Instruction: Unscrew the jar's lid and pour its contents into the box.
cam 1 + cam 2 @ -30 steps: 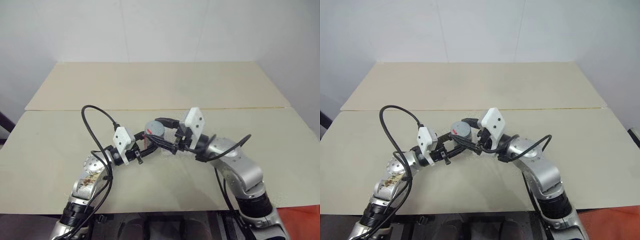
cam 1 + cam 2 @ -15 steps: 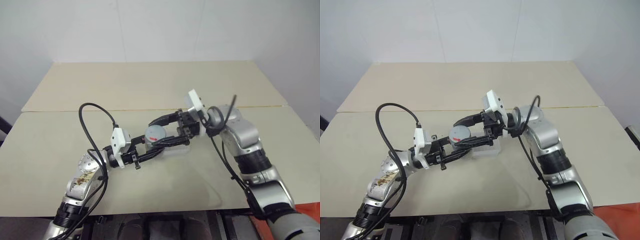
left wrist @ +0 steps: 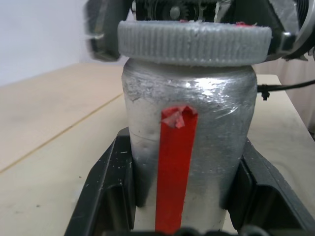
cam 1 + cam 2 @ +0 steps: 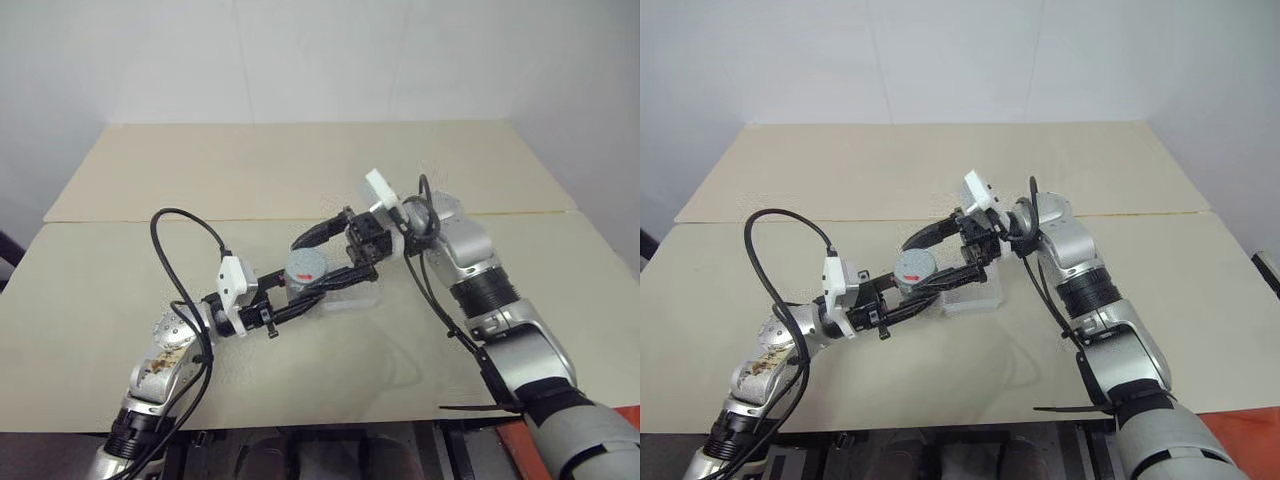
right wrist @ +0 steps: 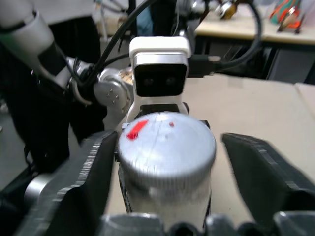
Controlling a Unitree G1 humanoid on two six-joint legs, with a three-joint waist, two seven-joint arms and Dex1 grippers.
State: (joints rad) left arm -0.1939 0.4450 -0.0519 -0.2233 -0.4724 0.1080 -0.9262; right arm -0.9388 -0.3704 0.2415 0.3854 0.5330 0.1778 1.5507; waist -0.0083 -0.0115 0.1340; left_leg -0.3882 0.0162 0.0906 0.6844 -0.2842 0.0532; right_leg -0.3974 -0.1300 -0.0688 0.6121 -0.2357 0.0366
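My left gripper is shut on the silvery-grey jar, which has a red stripe and stands upright above the table. The grey ribbed lid, with a small red mark on top, sits on the jar. From the right, my right gripper reaches in level and stands open. Its fingers straddle the lid, with a gap on at least one side. The clear box lies on the table just right of the jar, under the right gripper. The contents are hidden inside the jar.
The beige table is made of two panels with a seam behind the grippers. A black cable loops up from my left arm. Bare tabletop extends left, right and behind.
My right arm lifted its elbow and its wrist swung round, so the gripper now reaches the lid from the right over the box. Its jaws spread wider. The left gripper kept hold of the jar.
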